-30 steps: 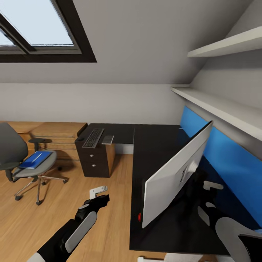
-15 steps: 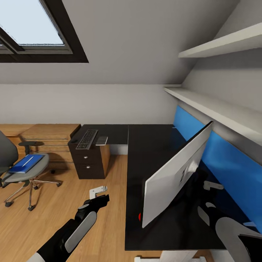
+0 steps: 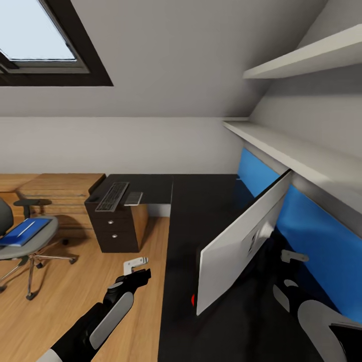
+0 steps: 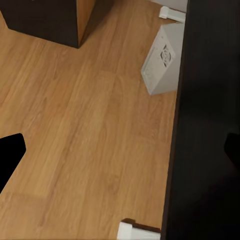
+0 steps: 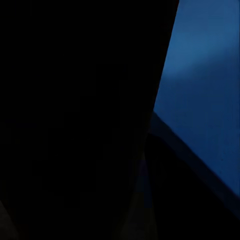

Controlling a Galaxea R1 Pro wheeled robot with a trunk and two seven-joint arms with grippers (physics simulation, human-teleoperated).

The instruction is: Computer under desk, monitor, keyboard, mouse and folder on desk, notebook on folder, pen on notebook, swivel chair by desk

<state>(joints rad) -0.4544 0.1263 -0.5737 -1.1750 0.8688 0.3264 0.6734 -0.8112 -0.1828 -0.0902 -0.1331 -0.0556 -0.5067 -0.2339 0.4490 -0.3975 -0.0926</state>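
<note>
The monitor (image 3: pixel 236 246) hangs tilted over the near end of the black desk (image 3: pixel 201 201), its pale face toward me and a red dot at its lower corner. My right gripper (image 3: pixel 287 274) sits behind it against the back, apparently shut on it. My left gripper (image 3: pixel 137 269) is open over the wood floor beside the desk edge (image 4: pixel 200 150). The grey-white computer (image 4: pixel 162 60) stands on the floor under the desk. The keyboard (image 3: pixel 112 196) and a thin flat notebook (image 3: pixel 133 198) lie on the far desk wing. The blue folder (image 3: pixel 22 232) rests on the swivel chair (image 3: pixel 30 246) at left.
Black drawers (image 3: pixel 113 229) with silver knobs stand under the far wing. A blue wall panel (image 3: pixel 311 226) and white shelves (image 3: pixel 301 151) run along the right wall. A low oak unit (image 3: pixel 55 188) lines the back wall. Open floor (image 3: pixel 75 291) lies between chair and desk.
The whole view has shifted: desk, drawers and chair slid left in the picture, so the camera moved. Both arms and the monitor keep the same place in the view.
</note>
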